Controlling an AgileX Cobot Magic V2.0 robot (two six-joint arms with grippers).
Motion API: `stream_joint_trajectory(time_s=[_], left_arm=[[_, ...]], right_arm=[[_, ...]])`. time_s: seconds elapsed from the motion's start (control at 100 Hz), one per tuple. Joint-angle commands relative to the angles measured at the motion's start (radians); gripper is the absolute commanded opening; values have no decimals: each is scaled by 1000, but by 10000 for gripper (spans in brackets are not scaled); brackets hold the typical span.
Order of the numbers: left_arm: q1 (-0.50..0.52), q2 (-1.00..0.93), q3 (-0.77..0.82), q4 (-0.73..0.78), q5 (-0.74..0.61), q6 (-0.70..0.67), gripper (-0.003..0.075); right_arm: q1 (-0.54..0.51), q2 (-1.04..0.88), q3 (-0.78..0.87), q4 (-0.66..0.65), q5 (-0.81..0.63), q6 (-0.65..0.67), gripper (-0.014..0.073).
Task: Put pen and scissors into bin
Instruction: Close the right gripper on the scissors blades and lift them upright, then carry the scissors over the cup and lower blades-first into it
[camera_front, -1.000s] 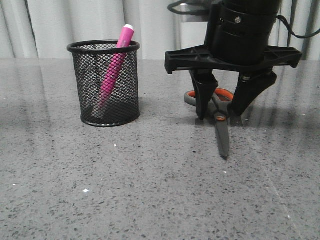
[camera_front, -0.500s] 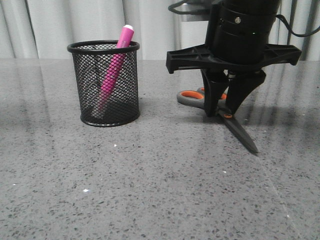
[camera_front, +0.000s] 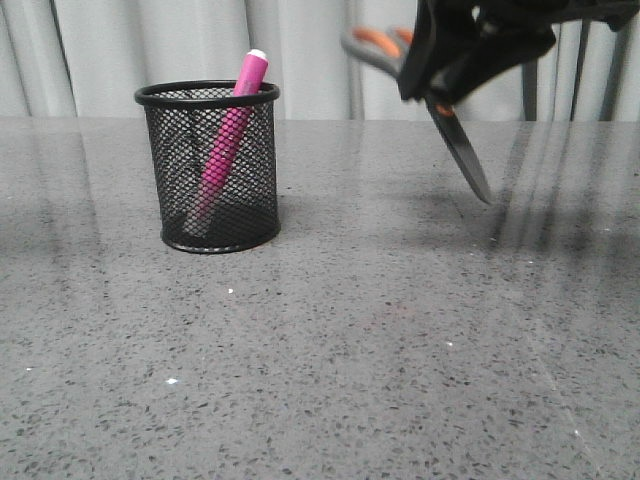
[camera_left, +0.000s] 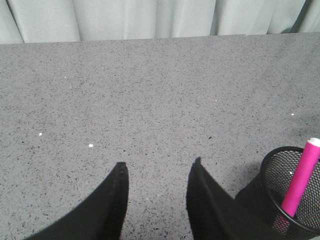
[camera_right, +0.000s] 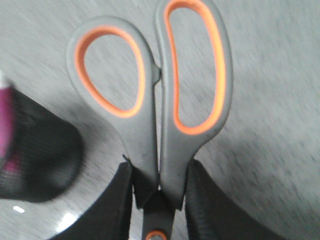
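The black mesh bin (camera_front: 208, 165) stands on the grey table at the left, with the magenta pen (camera_front: 228, 140) leaning inside it, white tip above the rim. My right gripper (camera_front: 450, 75) is high at the upper right, shut on the grey scissors (camera_front: 460, 145); the blades hang down and to the right, well above the table. In the right wrist view the fingers (camera_right: 115, 205) clamp the scissors (camera_right: 155, 110) just below the orange-lined loops, with the bin (camera_right: 35, 160) beside them. My left gripper (camera_left: 157, 167) is open and empty above bare table, the bin (camera_left: 292, 192) and pen (camera_left: 300, 182) to one side.
A pale curtain (camera_front: 300, 50) hangs behind the table's far edge. The speckled grey tabletop (camera_front: 330, 350) stretches in front of the bin.
My right gripper closed on the scissors on the table and has lifted them high, the blades swinging down and to the right. The bin and pen have not moved.
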Motion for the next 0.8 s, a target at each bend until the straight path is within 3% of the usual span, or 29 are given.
stream_joint_trajectory(time_s=[0.0,0.16,0.48,0.61,0.79], left_arm=[[2,-18,-26,-33,-59,-11,260],[2,-18,-26,-33,-59,-11,260],[2,-18,-26,-33,-59,-11,260],[2,-18,-26,-33,-61,-11,260],[2,-18,-26,-33,-61,-11,260]], right_arm=[[12,-93,31,0,-262,4,-74],[36,-129,95,0,-617,4,-74],[45,-17,95,-76,-1055,4,-74],[45,40,95,-170,-1174,4,-74],[45,108,95,-176,-1233,4,-74]])
